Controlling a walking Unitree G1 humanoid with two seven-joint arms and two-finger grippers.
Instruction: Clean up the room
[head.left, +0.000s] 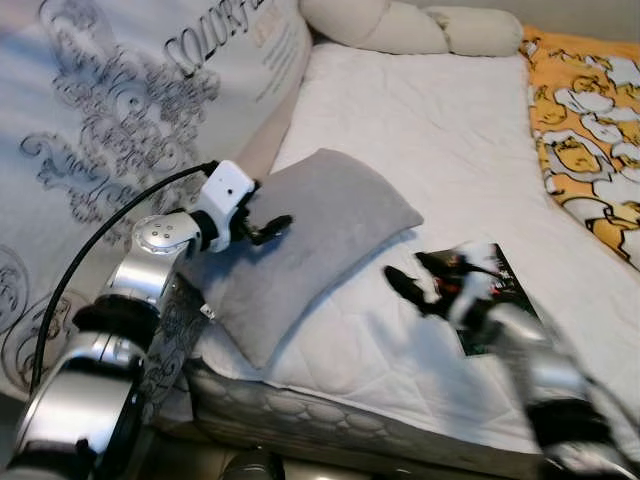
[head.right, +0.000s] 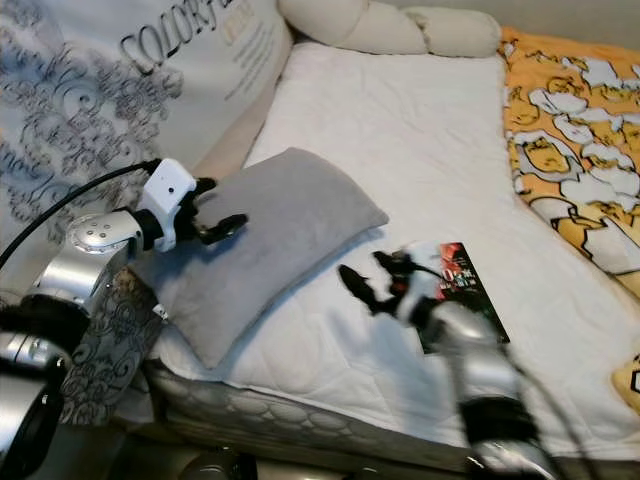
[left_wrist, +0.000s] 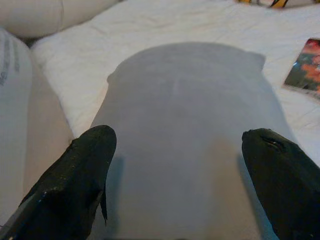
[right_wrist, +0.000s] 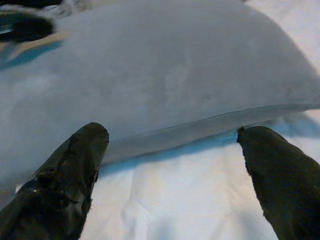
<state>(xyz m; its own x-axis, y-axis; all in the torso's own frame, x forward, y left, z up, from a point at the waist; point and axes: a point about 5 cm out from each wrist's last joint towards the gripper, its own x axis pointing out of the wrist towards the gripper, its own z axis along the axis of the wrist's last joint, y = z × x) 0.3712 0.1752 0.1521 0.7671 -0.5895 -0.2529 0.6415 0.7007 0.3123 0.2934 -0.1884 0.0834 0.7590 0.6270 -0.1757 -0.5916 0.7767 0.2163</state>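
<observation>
White quilted mattress (head.left: 440, 150) fills most of the room, with a grey pillow (head.left: 310, 240) lying slantwise at its near left corner. Left gripper (head.left: 268, 228) sits over the pillow's left end, fingers spread wide, holding nothing. Right gripper (head.left: 425, 282), blurry, points at the pillow's edge, also wide open and empty, near a magazine (head.left: 490, 300).

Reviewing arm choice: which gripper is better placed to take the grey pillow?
Left. The left gripper hangs open right over the grey pillow; the right gripper, also open, sits off its edge.
</observation>
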